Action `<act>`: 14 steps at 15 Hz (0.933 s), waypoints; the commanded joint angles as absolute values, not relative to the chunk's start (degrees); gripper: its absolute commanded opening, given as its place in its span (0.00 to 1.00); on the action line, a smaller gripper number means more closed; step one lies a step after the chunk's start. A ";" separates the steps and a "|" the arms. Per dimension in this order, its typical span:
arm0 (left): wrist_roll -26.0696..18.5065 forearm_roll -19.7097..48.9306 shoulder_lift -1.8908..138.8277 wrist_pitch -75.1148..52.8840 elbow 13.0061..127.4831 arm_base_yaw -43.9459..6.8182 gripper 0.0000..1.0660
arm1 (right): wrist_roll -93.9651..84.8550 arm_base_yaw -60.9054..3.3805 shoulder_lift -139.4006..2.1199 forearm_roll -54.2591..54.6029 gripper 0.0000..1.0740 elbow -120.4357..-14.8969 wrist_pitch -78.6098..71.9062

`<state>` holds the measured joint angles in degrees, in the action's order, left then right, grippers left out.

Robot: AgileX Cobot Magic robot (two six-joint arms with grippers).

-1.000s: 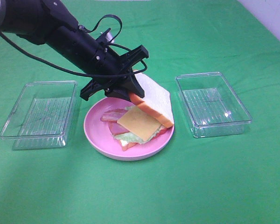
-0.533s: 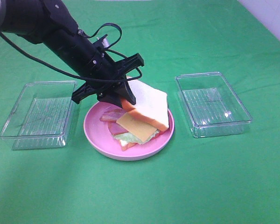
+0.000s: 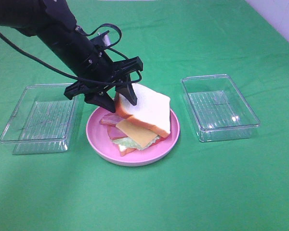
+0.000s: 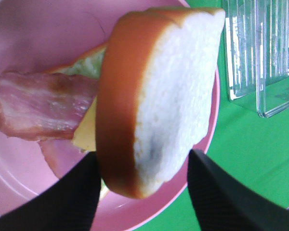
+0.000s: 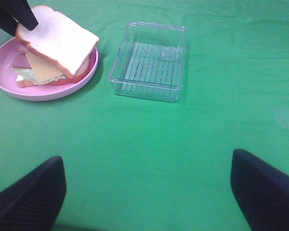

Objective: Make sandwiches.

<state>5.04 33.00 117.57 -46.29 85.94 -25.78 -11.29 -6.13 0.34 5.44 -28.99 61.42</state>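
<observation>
Letting go of the toy white bread slice with orange-brown crust at its left edge, our left gripper leaves it leaning over the yellow cheese square; right gripper idles wide open, far off.

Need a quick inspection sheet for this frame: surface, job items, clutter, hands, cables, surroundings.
Surface: green cloth, no spills seen.
Job's things: top bread slice tilted over cheese, bacon and lettuce on the pink plate.
Clutter: two clear trays, left tray and right tray, nothing seen inside.
Hands: left hand lets go of the bread slice's edge; right hand open, apart from everything.
Cables: black cable looped along the left arm.
Surroundings: pale strip at the far right corner.
</observation>
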 commanded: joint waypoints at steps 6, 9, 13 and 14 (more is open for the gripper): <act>4.41 25.73 109.26 -48.82 86.40 -25.84 0.72 | -12.03 -6.02 1.15 5.73 0.81 -28.93 61.13; 4.41 19.25 104.51 -50.99 86.40 -25.84 0.72 | -12.03 -6.02 1.15 5.73 0.81 -28.93 61.13; 4.64 2.75 91.62 -66.41 86.34 -25.84 0.72 | -12.03 -6.02 1.15 5.73 0.81 -28.93 61.13; 4.64 1.95 87.95 -69.56 86.17 -25.84 0.72 | -12.03 -6.02 1.15 5.73 0.81 -28.93 61.13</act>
<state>4.70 2.75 89.44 -67.44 86.12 -25.78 -11.29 -6.13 0.34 5.44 -28.99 61.42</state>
